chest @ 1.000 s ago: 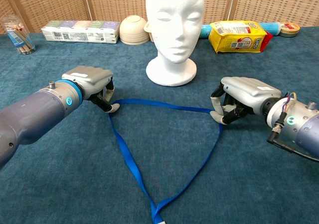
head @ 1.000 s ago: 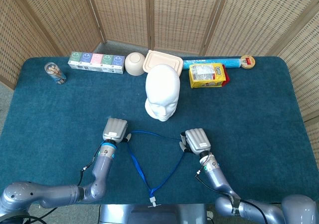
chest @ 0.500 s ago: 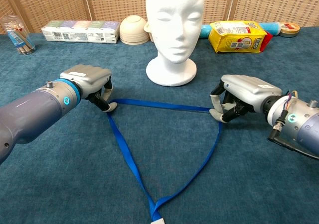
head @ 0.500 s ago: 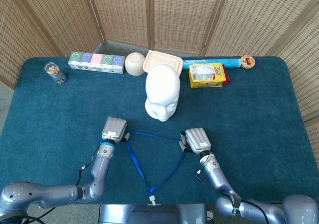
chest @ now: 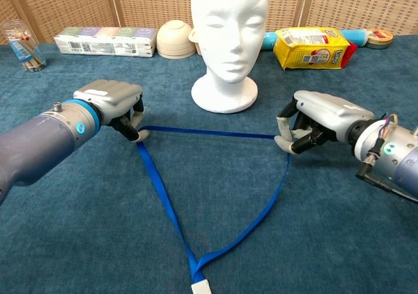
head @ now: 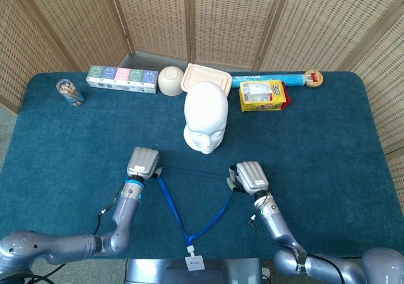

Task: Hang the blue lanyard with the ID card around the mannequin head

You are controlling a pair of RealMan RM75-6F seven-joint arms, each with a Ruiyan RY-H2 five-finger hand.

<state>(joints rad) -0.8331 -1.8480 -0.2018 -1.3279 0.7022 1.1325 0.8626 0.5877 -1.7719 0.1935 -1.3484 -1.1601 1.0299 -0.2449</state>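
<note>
From the head view, your left hand (head: 143,162) and right hand (head: 250,177) each have fingers curled onto the blue lanyard (head: 173,211), pinching its upper strap so it runs taut between them just in front of the mannequin head (head: 206,117). The rest of the loop trails toward you in a V, and the ID card (head: 192,263) hangs past the near edge of the surface (head: 328,145). To do this step well, keep both hands level and the span wider than the head as you lift, so the strap clears the crown, not the face. There is open cloth on both flanks; the bowl (head: 170,80), lidded container (head: 206,79) and yellow packet (head: 262,96) sit close behind the head, so don't overshoot backward.

In the chest view, the left hand (chest: 116,104) and right hand (chest: 313,120) both grip the strap near the cloth, well below the crown. You will need a generous rise before carrying forward. Watch the card (chest: 199,287) at the near edge; it could snag as the loop lifts.
</note>
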